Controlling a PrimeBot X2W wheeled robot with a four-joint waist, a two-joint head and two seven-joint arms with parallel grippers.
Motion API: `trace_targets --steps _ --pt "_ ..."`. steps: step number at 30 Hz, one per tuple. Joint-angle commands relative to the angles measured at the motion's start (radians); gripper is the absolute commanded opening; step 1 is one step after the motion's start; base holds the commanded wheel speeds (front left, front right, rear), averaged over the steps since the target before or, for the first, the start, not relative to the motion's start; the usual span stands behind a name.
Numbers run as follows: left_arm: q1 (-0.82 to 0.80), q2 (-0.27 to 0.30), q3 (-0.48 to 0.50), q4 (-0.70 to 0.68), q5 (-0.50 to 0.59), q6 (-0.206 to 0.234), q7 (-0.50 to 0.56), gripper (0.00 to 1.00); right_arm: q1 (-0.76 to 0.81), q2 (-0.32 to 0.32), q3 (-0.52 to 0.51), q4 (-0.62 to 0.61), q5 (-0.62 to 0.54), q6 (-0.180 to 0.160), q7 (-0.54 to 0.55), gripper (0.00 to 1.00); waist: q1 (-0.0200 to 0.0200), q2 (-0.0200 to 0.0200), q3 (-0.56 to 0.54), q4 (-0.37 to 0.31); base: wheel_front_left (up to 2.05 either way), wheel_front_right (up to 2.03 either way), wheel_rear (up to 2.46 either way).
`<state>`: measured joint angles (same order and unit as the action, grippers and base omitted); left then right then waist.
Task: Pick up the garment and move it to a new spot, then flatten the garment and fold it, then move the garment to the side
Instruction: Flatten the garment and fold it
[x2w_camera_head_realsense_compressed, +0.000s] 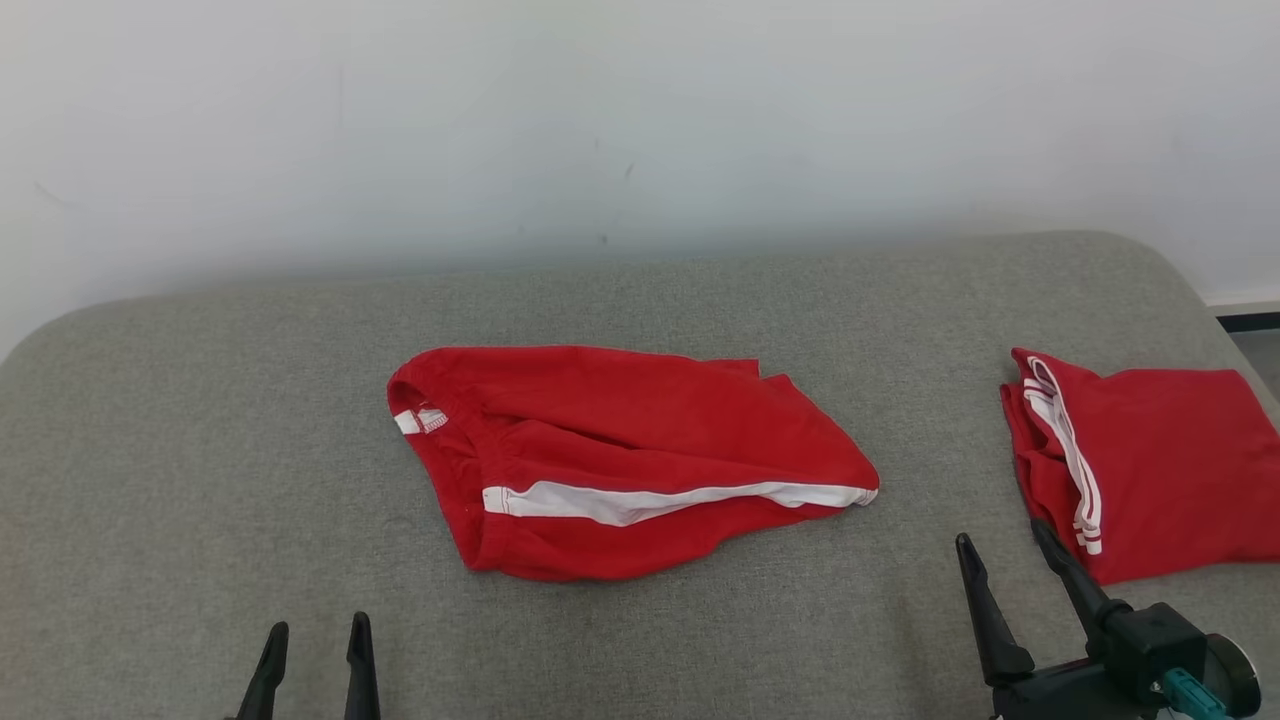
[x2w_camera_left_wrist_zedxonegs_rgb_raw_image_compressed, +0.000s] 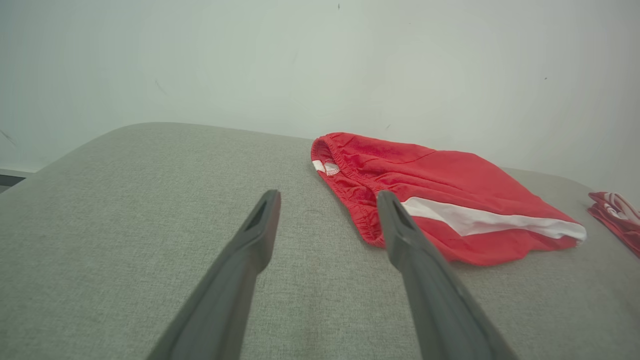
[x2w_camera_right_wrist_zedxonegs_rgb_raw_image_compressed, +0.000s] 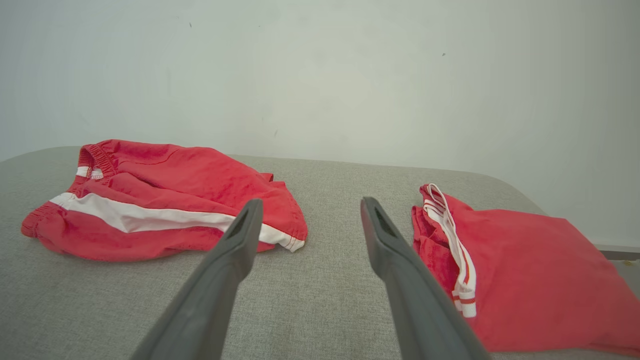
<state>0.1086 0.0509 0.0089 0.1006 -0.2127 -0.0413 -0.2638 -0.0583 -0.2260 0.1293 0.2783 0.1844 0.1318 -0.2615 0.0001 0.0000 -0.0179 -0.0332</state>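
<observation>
Garments are counted as two in the head view: one crumpled red garment (x2w_camera_head_realsense_compressed: 620, 460) is laid midway on the grey cushion (x2w_camera_head_realsense_compressed: 200, 450), one folded red garment (x2w_camera_head_realsense_compressed: 1170, 460) at its right edge, and the left gripper (x2w_camera_head_realsense_compressed: 318, 625) and right gripper (x2w_camera_head_realsense_compressed: 1000, 533) are held below, jaws apart, empty. In the left wrist view the left gripper (x2w_camera_left_wrist_zedxonegs_rgb_raw_image_compressed: 328, 196) is pointed beside the crumpled waistband. In the right wrist view the right gripper (x2w_camera_right_wrist_zedxonegs_rgb_raw_image_compressed: 311, 201) is pointed between both garments.

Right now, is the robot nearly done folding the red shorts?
Not nearly. Looks done: one folded red garment already lies at the right side of the grey cushion. In hand: nothing; the left gripper and right gripper are both open and hold no cloth. Left: the red shorts in the middle lie rumpled, so picking up, flattening, folding and moving aside are all still to do.
</observation>
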Motion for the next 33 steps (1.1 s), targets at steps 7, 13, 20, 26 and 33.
trace_targets --steps 7,13,20,26,33 --pt "-0.012 0.000 -0.016 0.009 0.007 -0.003 0.000 1.00 -0.001 0.013 -0.011 0.006 -0.002 -0.003 -0.004 1.00 -0.0001 0.0000 0.006 -0.003 0.00 0.00 0.00" --pt "-0.080 0.000 -0.068 0.104 -0.021 0.008 0.013 1.00 -0.062 0.019 -0.022 0.082 0.039 -0.003 0.032 1.00 -0.0001 0.0000 0.027 -0.004 0.00 0.00 0.00" --pt "-0.313 0.001 -0.156 0.263 -0.034 0.025 0.128 1.00 -0.236 0.034 0.015 0.239 0.093 -0.003 0.225 1.00 -0.0001 0.0000 0.107 -0.016 0.00 0.00 0.00" --pt "-0.473 0.001 -0.194 0.394 -0.065 0.043 0.214 1.00 -0.358 0.051 0.083 0.362 0.127 -0.003 0.248 1.00 -0.0001 0.0000 0.162 -0.031 0.00 0.00 0.00" --pt "-0.583 0.001 -0.207 0.503 -0.094 0.055 0.268 1.00 -0.432 0.059 0.154 0.454 0.168 -0.003 0.198 1.00 -0.0001 0.0000 0.197 -0.045 0.00 0.00 0.00"
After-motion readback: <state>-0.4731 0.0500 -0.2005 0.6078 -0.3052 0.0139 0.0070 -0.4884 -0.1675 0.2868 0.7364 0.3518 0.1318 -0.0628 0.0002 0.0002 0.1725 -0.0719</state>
